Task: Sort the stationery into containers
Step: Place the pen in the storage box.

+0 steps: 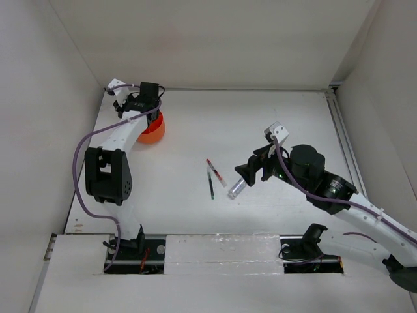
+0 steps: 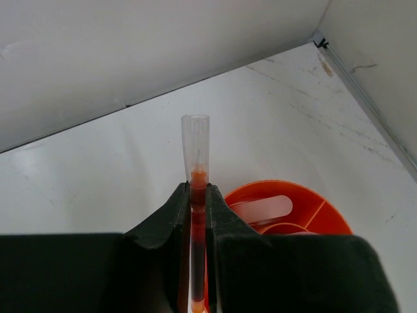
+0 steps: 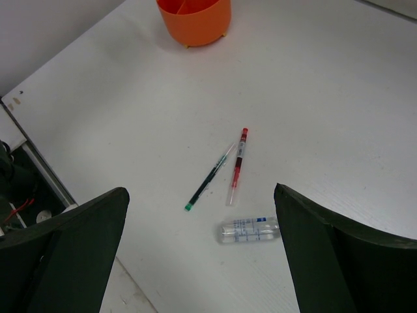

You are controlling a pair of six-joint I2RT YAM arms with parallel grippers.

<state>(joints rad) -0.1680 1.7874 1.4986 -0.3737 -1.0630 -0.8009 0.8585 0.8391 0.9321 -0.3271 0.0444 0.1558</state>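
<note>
The stationery sits in two places. The left tool [image 2: 199, 195] is clamped on an orange-cored pen [image 2: 196, 147] just over the orange tub [image 2: 287, 190], ready, I judge, for release into a compartment. A red pen [image 3: 238, 166], green pen [image 3: 208, 179] and clear bottle [image 3: 251, 229] lie mid-table below my right tool [image 1: 251, 171], its jaws wide and empty. The table [image 3: 326, 98] is plain white, boxed in by bare white walls [image 1: 215, 39].

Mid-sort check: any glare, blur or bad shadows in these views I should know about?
Top external: even light, soft shadows, glare only on the shiny strip at the near edge. Left wrist: left gripper dark and soft up close; held pen reads clearly. Right wrist: right gripper blurred at the corners; green pen, red pen and clear bottle sharp.
</note>
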